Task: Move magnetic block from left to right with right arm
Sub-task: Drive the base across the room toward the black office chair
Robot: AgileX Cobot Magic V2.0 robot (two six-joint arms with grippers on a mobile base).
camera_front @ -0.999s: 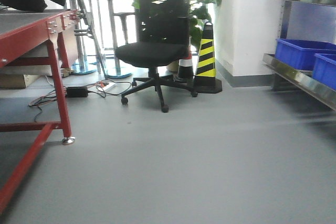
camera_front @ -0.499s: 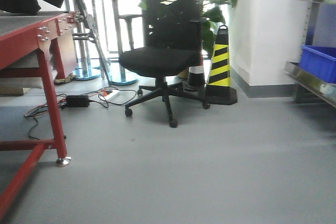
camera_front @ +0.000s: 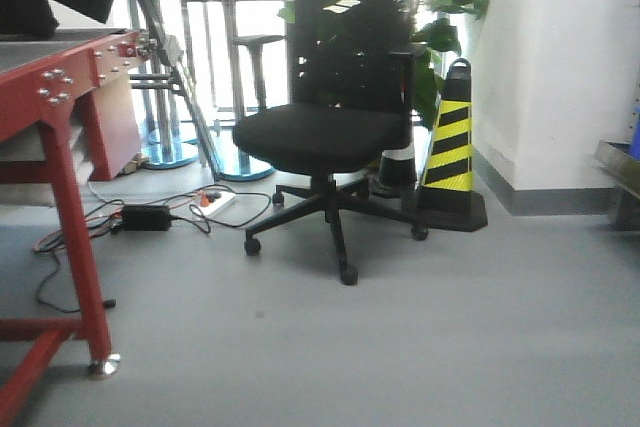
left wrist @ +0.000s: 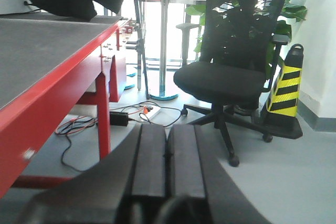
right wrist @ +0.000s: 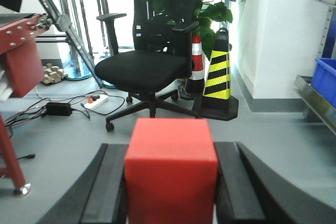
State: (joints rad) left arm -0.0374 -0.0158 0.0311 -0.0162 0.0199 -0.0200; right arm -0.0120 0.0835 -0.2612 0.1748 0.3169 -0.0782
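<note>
At our left stands the red table [left wrist: 47,72], beside it our left gripper [left wrist: 167,132] with its pads pressed together on nothing — and rightward, before the black office chair [right wrist: 144,69] and striped cone [right wrist: 217,72], our right gripper [right wrist: 171,153] is clamped on the magnetic block [right wrist: 170,174].

**Three low views, one chair**

My front camera sits low, facing ahead: office chair [camera_front: 315,137] at 12 o'clock, red table [camera_front: 45,97] at 9. My left wrist camera looks forward along my left gripper [left wrist: 167,140], pressed closed at 6 o'clock. My right wrist camera looks over my right gripper [right wrist: 170,148], clamped on the magnetic block [right wrist: 170,171], very near at 6. All three share the chair and striped cone [camera_front: 455,152].
</note>
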